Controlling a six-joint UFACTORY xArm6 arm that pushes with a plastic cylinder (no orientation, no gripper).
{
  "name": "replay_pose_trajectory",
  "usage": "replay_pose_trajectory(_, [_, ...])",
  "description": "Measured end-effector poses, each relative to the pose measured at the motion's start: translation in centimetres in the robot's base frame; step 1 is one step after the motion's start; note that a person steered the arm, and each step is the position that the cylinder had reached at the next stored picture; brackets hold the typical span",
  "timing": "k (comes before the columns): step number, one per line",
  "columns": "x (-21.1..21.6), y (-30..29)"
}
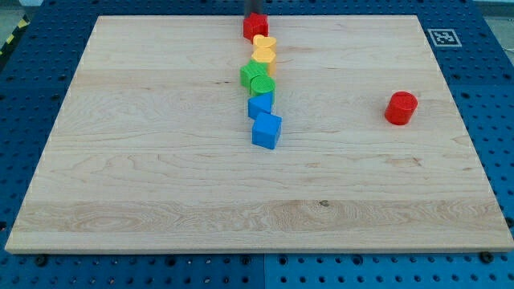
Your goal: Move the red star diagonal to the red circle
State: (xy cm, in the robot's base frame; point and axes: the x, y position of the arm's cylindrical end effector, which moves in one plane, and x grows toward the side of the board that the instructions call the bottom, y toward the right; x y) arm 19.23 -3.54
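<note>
The red star sits near the view's top edge of the wooden board, at the head of a column of blocks. The red circle stands alone toward the view's right, well apart from the star. My tip comes down at the view's top, right behind the red star and touching or nearly touching it; only a short dark piece of the rod shows.
Below the star, a tight column runs down the view: two yellow blocks, two green blocks, then two blue blocks. A fiducial tag marks the board's top right corner. Blue pegboard surrounds the board.
</note>
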Motion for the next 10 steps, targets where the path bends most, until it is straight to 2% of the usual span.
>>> replay_pose_trajectory(2, [0.4,-1.2])
replay_pose_trajectory(10, [16.0,17.7])
